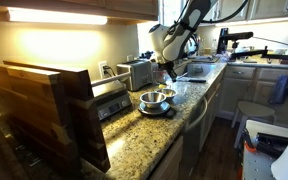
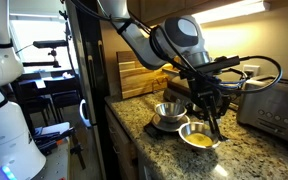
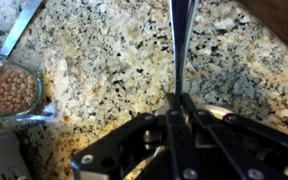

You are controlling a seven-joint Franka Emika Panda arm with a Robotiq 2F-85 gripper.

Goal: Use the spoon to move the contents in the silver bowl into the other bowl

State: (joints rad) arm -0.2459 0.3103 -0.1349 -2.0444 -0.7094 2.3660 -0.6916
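My gripper (image 2: pixel 210 100) is shut on the thin dark handle of the spoon (image 2: pixel 215 118), which sticks out and up from the fingers. The spoon's tip hangs just right of the silver bowl (image 2: pixel 197 137), which holds yellow contents. The other bowl (image 2: pixel 169 112) stands behind it on a dark base. In the wrist view the spoon (image 3: pixel 179 45) runs straight out from the gripper (image 3: pixel 180 100) over bare granite, and a glass measuring cup with beans lies at the left edge. An exterior view shows the gripper (image 1: pixel 168 68) above a shiny bowl (image 1: pixel 156 98); I cannot tell which bowl that is.
A toaster (image 2: pixel 274 105) stands at the counter's back, also seen as the toaster (image 1: pixel 136 72) in an exterior view. Wooden boards (image 1: pixel 44 105) lean at the near end of the counter. A sink area (image 1: pixel 196 68) lies farther along. The counter edge (image 2: pixel 134 130) drops off beside the bowls.
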